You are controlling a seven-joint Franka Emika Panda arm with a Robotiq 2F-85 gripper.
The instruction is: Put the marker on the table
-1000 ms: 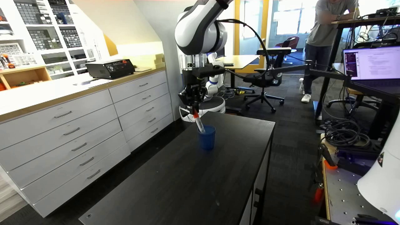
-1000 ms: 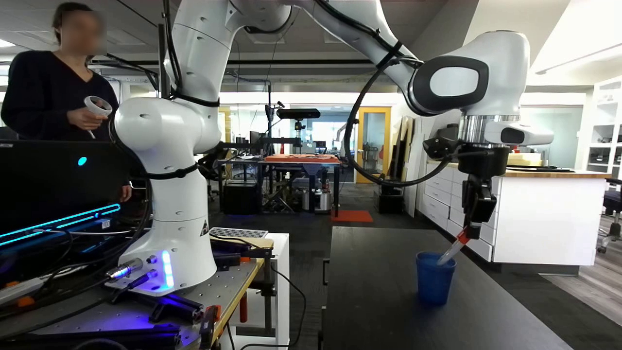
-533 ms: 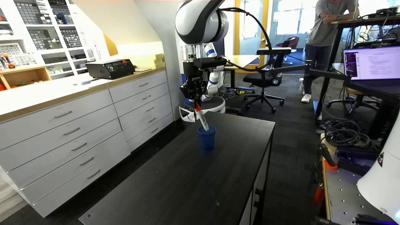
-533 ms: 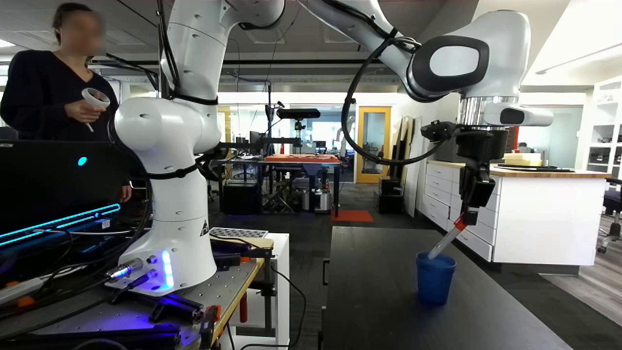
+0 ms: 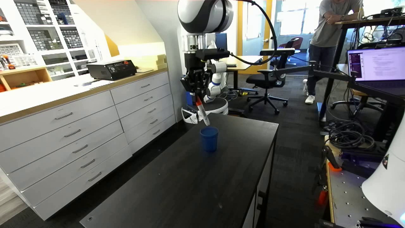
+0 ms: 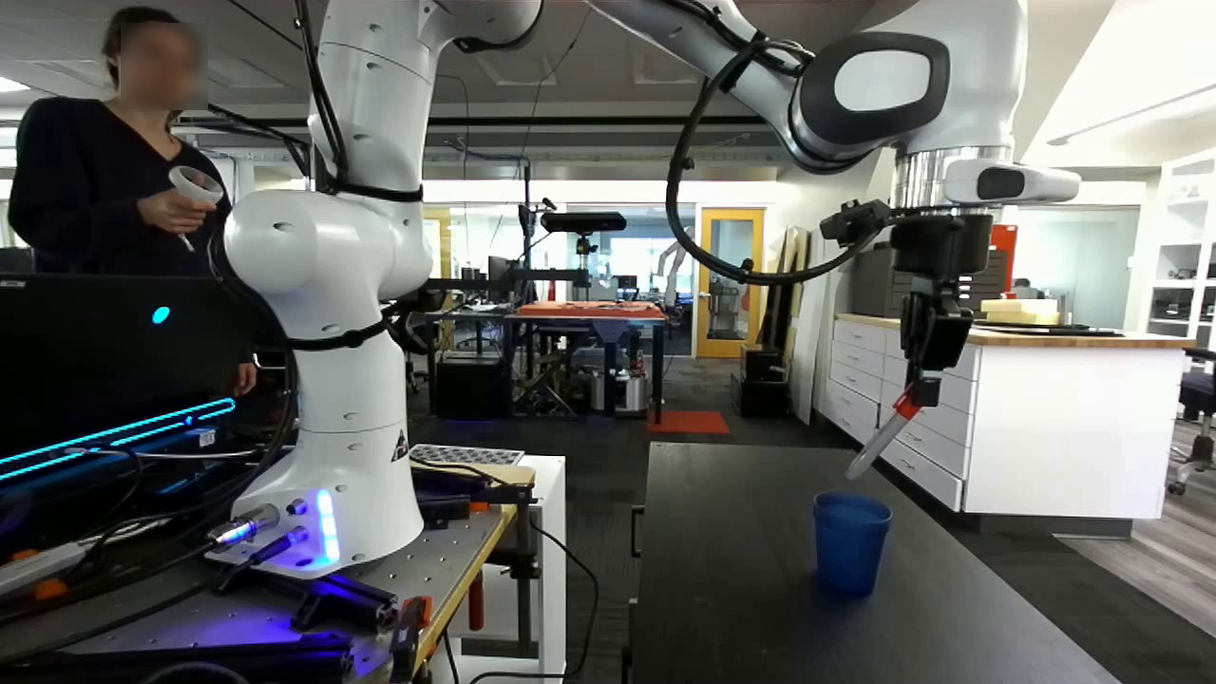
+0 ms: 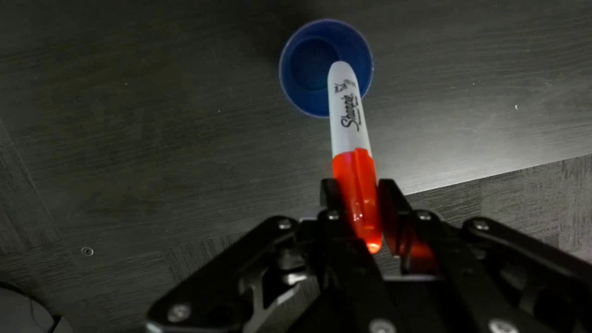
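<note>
- Pinching one marker [image 7: 352,148] by its red-orange cap, the gripper [image 7: 358,194] is pointed downward, both jaws pressed against the cap's sides.
- Marker, white-barrelled, lettered "Sharpie": held tilted in the air; its white end is seen just above the rim of the blue cup [image 6: 850,556], apart from it, in both exterior views, and across the cup's mouth in the wrist view.
- Blue cup: stood upright on the table [image 5: 190,177].
- Table: long, black-topped; the cup is borne by it, and the marker is held above it.
- Drawer cabinets [image 5: 95,126], white: ranged along one side of the table, apart from it, and topped by a light counter [image 5: 47,93].
- Black box [image 5: 110,70]: set on that counter, beside a stack of yellow slabs [image 5: 148,61].
- Office chair [image 5: 267,80], black: placed farther back, beyond the table's end.
- Person [image 5: 324,47] in a grey shirt: forearms rested on a raised desk [image 5: 373,21].
</note>
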